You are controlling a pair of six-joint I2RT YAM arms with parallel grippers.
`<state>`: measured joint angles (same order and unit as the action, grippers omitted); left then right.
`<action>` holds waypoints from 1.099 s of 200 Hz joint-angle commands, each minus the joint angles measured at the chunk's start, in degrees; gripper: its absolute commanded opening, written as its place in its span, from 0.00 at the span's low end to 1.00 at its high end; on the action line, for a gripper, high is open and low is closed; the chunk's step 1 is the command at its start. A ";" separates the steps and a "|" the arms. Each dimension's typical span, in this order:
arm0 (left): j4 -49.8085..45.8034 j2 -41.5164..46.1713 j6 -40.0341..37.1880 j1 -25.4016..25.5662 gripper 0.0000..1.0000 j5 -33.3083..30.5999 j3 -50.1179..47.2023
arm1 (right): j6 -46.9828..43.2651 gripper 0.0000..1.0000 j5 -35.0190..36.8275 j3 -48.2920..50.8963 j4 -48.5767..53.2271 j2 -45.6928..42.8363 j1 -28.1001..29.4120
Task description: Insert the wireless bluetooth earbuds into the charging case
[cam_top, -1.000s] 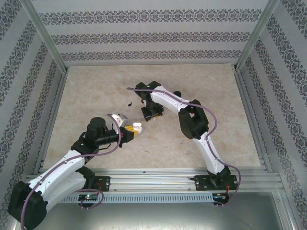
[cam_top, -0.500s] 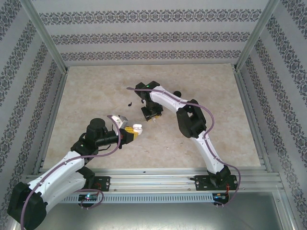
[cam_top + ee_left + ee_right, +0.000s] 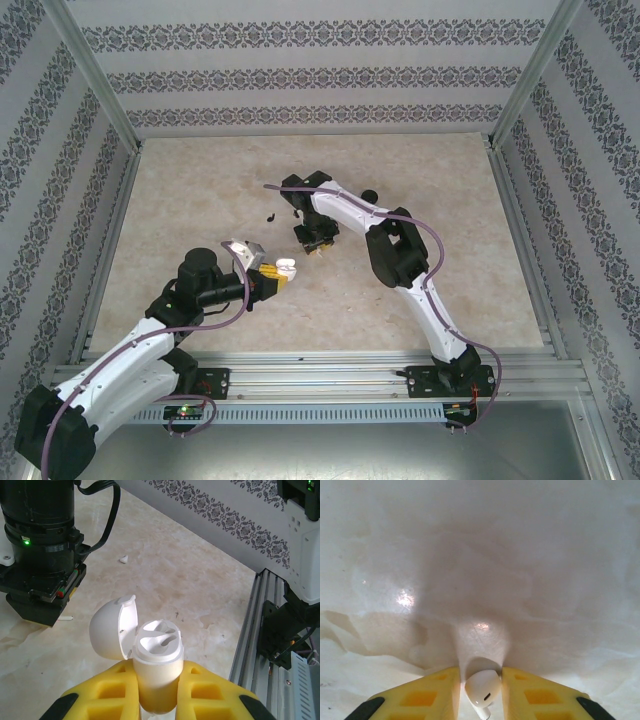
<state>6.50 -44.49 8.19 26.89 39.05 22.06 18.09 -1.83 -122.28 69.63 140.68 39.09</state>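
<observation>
Closest to the robot, the left gripper (image 3: pixel 277 272) pinches the white case (image 3: pixel 156 655) between its two yellow fingers. The case stands up straight. Its lid (image 3: pixel 112 630) is flipped open to one side. Inside are two holes, and both look empty.

A little farther out, the right gripper (image 3: pixel 318 252) hangs over the table (image 3: pixel 450 200). Its fingers are part open around a small white earbud (image 3: pixel 482 686). The round part of the earbud pokes out past the fingertips, and the stem goes back between them. The earbud is still on the table.

What changed? In the last second the right gripper closed a bit. It is still just beside the open case, but not over it yet. The left gripper hardly moved and kept the case in place.

So the earbud is about to be picked up. I think the next step is to close the right fingers on it, then bring it over a hole and lower it in, stem first. It must line up well, because the holes are small.

Farther off, a tiny white bit (image 3: pixel 123 558) lies on the table. It is too small to tell what it is. From above, small dark specks (image 3: pixel 270 216) also lie there.
</observation>
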 commanded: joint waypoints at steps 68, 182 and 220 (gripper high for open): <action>5.93 0.31 0.07 -0.01 0.00 1.23 -0.47 | 4.99 0.22 -7.60 11.24 -7.92 -11.79 -3.35; 21.39 -11.30 3.22 0.37 0.00 -0.71 5.41 | 16.70 0.20 -8.01 28.43 -23.81 -41.20 -1.99; 25.11 -13.27 2.83 1.29 0.00 -4.08 8.03 | 20.95 0.20 -3.85 32.73 -29.55 -50.97 0.62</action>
<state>24.95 -57.25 10.61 27.09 37.30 27.24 34.72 -9.04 -92.33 44.99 95.29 38.28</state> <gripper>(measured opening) 0.086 0.200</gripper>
